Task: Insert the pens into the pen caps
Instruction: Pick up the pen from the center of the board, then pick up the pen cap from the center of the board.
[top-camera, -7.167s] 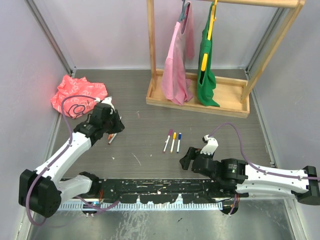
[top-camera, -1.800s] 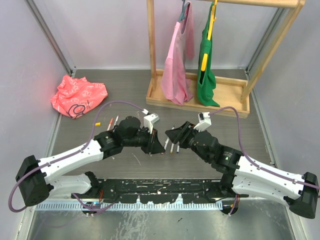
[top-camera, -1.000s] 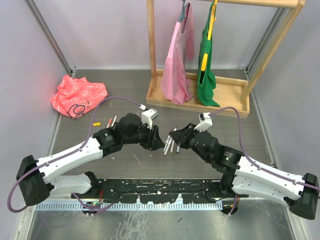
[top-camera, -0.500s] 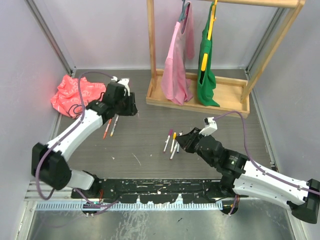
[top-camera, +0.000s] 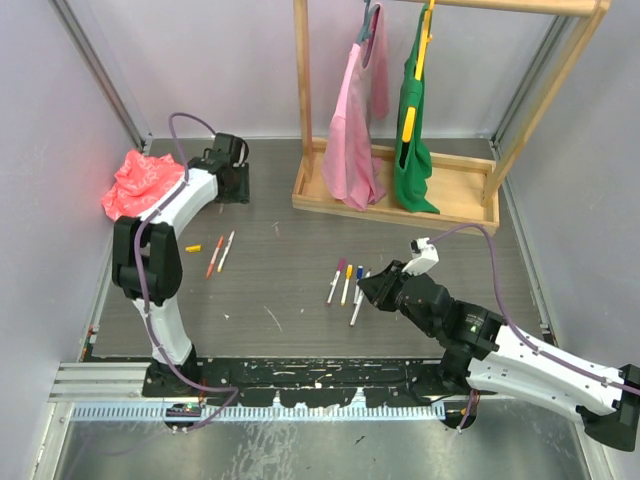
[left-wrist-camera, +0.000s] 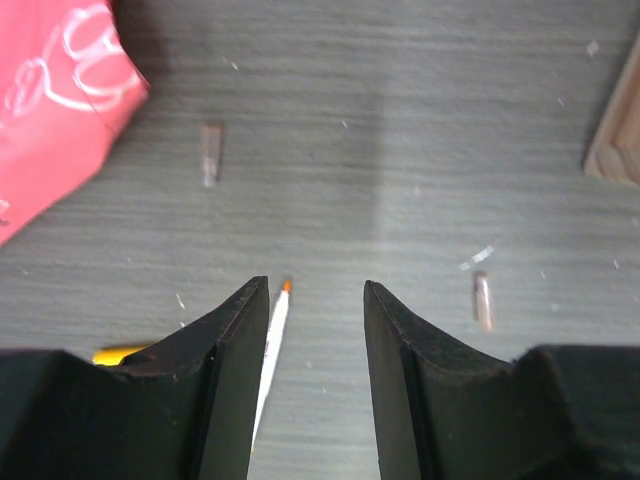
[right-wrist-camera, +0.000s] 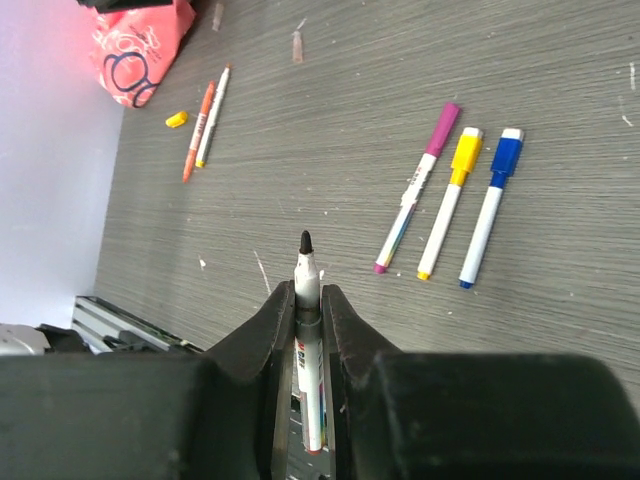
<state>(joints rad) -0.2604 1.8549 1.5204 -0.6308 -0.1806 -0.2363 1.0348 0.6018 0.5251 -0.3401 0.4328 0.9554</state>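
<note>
Top view: my left gripper hung far out on the left, beside a red bag. My right gripper sat just right of three capped pens.

Left wrist view: my left jaws stood apart, holding nothing. An orange-tipped pen lay below the gap, and a yellow cap lay left of them.

Right wrist view: my right jaws were clamped on a black-tipped pen, its tip pointing forward. The capped pens lay ahead to the right.
</note>
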